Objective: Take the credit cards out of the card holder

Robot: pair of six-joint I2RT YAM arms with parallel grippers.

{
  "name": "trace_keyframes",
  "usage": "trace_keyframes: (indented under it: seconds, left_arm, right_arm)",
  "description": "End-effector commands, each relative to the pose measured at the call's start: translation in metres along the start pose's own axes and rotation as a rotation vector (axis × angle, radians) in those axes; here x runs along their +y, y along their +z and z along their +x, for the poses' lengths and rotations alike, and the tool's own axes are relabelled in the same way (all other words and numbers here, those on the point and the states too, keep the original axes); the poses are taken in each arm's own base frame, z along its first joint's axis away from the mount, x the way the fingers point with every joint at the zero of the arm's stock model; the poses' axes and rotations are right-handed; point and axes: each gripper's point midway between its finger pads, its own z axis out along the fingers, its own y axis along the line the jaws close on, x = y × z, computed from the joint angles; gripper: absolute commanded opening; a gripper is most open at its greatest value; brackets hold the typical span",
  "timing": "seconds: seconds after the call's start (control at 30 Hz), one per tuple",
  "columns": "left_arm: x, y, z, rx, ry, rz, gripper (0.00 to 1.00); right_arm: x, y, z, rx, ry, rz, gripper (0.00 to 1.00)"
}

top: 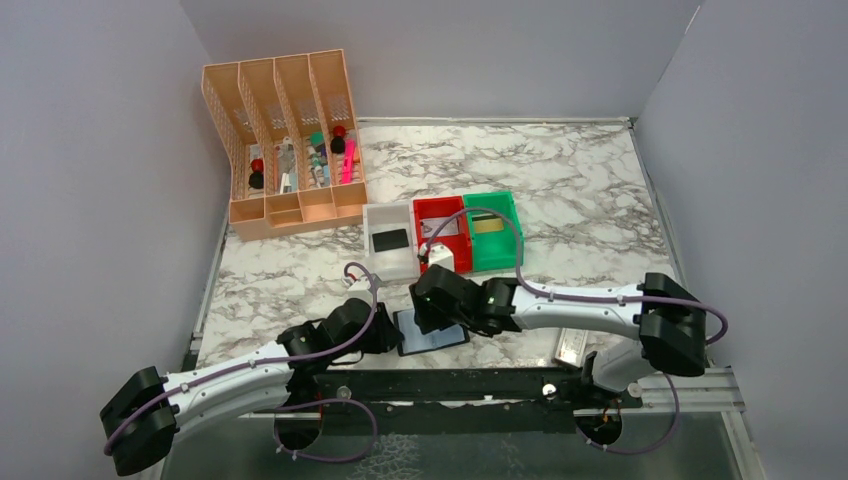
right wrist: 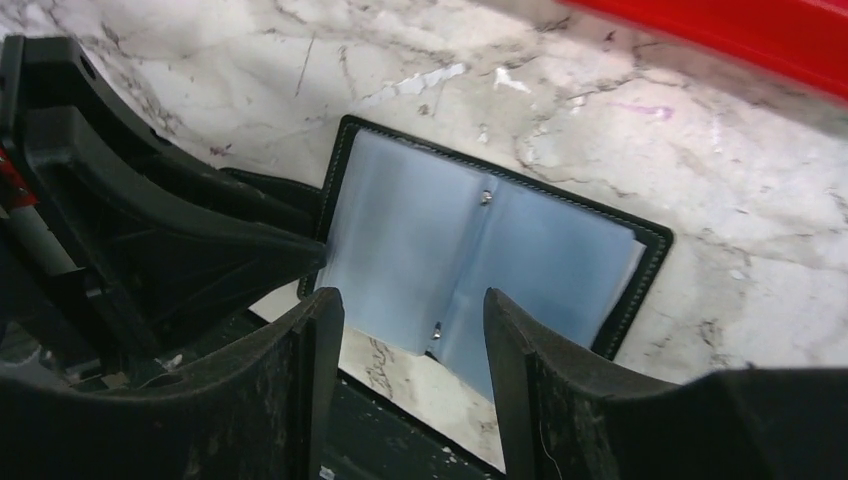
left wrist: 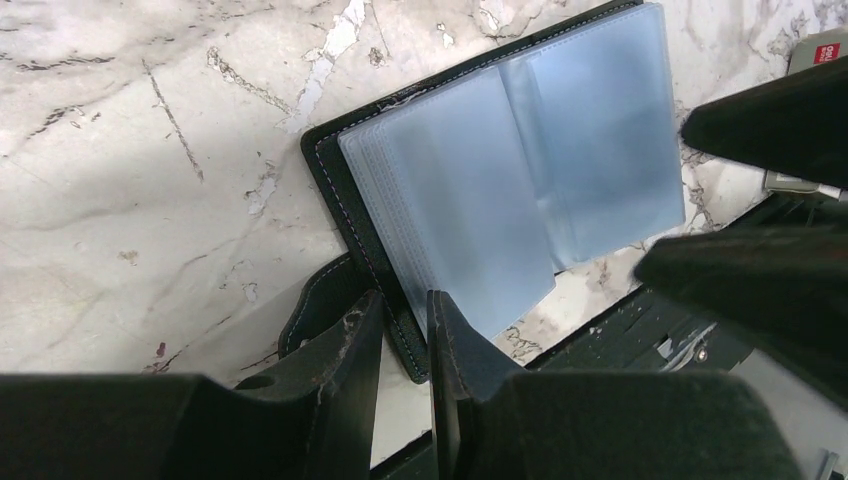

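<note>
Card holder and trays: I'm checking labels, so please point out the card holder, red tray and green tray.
card holder [left wrist: 450,200], left wrist view, on its see-through pocket pages.
red tray [top: 440,201], top external view, on its far rim.
green tray [top: 490,196], top external view, on its far rim.

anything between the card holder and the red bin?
Nothing but the right gripper, above the table. The right wrist view shows only bare marble tabletop between the card holder and the red bin.

The top camera looks down from behind over the whole surface [top: 580,190]; both wrist cameras sit close above the card holder [left wrist: 450,200], from opposite sides.
</note>
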Motion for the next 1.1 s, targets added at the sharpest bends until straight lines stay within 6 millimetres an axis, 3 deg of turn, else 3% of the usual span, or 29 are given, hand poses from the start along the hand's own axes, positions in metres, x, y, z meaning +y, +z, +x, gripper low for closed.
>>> trace_keyframes:
  seconds: [0.0, 0.13, 0.3, 0.5, 0.6, 0.73, 0.83, 0.97, 1.07]
  left_arm:
    - [-0.014, -0.002, -0.008, -0.022, 0.009, 0.049, 0.26]
    - [-0.012, -0.002, -0.008, -0.029, 0.007, 0.045, 0.22]
    - [-0.006, -0.002, -0.008, -0.036, -0.007, 0.019, 0.16]
    - [-0.005, -0.002, -0.009, -0.044, -0.014, 0.01, 0.15]
    - [-0.002, -0.002, -0.009, -0.046, -0.02, -0.003, 0.14]
    - [0.004, -0.001, -0.008, -0.047, -0.024, -0.028, 0.13]
    - [0.005, -0.001, -0.008, -0.047, -0.025, -0.032, 0.13]
    - [0.005, -0.001, -0.007, -0.041, -0.024, -0.031, 0.13]
    - [0.003, -0.001, -0.006, -0.039, -0.022, -0.025, 0.13]
  right_arm:
    - [0.031, 0.015, 0.011, 0.05, -0.043, -0.108, 0.59]
    - [0.044, 0.028, 0.027, 0.087, -0.056, -0.134, 0.64]
    - [0.05, 0.039, 0.04, 0.101, -0.093, -0.121, 0.78]
    - [0.028, 0.055, 0.062, 0.131, -0.124, 0.03, 0.81]
    - [0.013, 0.06, 0.071, 0.143, -0.115, 0.115, 0.77]
    - [0.007, 0.058, 0.071, 0.132, -0.091, 0.143, 0.61]
    - [0.015, 0.052, 0.064, 0.104, -0.071, 0.085, 0.52]
    - [0.036, 0.04, 0.053, 0.061, -0.043, -0.045, 0.49]
    - [0.041, 0.033, 0.047, 0.039, -0.023, -0.084, 0.41]
